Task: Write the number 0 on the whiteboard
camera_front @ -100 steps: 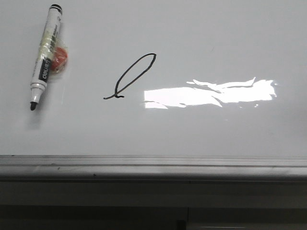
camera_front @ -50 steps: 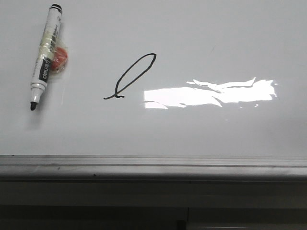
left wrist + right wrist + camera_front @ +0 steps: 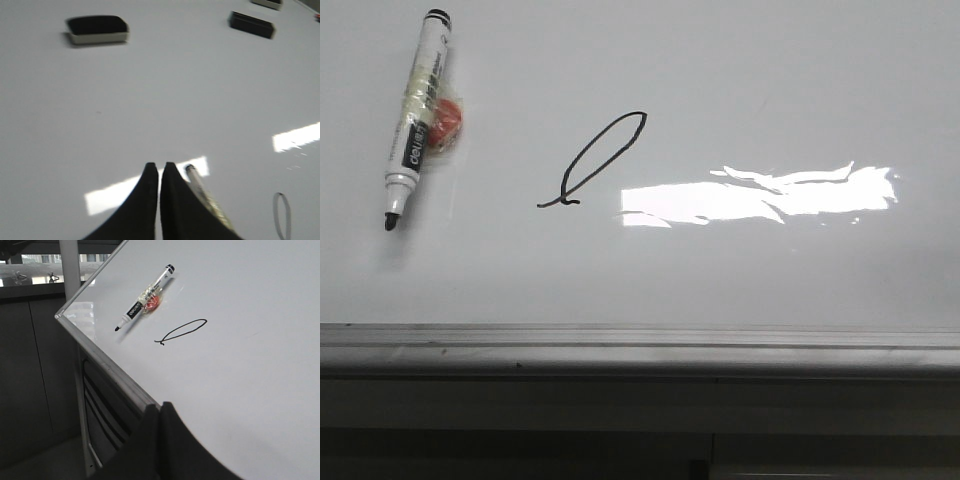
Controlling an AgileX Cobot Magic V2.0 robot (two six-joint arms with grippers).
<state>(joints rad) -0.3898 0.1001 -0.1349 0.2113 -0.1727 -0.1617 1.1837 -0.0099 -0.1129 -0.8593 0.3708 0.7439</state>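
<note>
- Glossy whiteboard [image 3: 740, 270] carries the number 0 [image 3: 603, 158], a slanted loop left of centre.
- Uncapped marker [image 3: 416, 118] lies apart, untouched.
- Left gripper [image 3: 159, 167] and right gripper [image 3: 160, 407]: fingers pressed together, empty.

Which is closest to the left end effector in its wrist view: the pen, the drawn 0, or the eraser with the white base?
1. Pen, right beside the left end effector.
2. 0, off to the side.
3. Eraser, far across the whiteboard.
</note>
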